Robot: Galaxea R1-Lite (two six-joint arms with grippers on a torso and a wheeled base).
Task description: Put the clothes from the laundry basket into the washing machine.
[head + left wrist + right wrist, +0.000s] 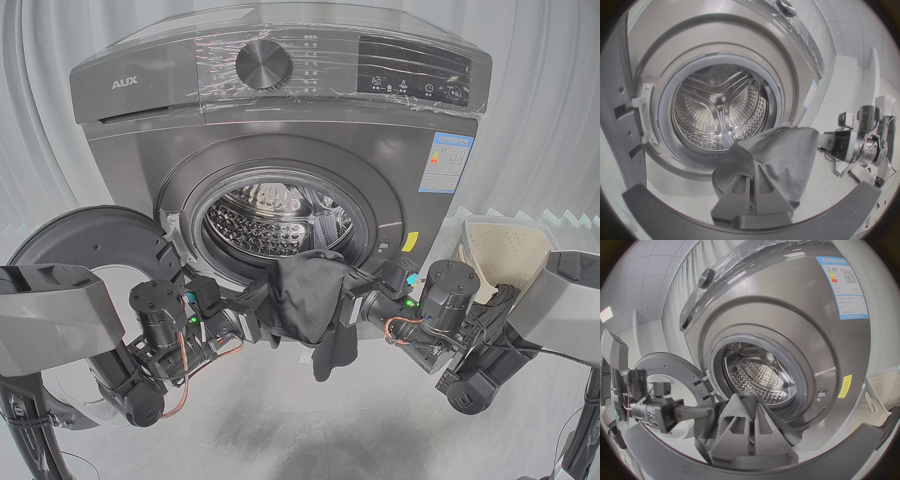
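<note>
Head view: left pincer (256, 315), right pincer (347, 304) clamped on dark garment (306, 290); laundry basket (507, 249) at right.

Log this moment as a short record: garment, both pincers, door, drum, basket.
garment: dark cloth, held up before the opening's lower rim, a tail hanging down
left pincer: shut on the dark cloth's left side
right pincer: shut on its right side
door: swung open to the robot's left
drum: bare steel wall in view
laundry basket: cream, beside the washing machine, on the robot's right
</note>
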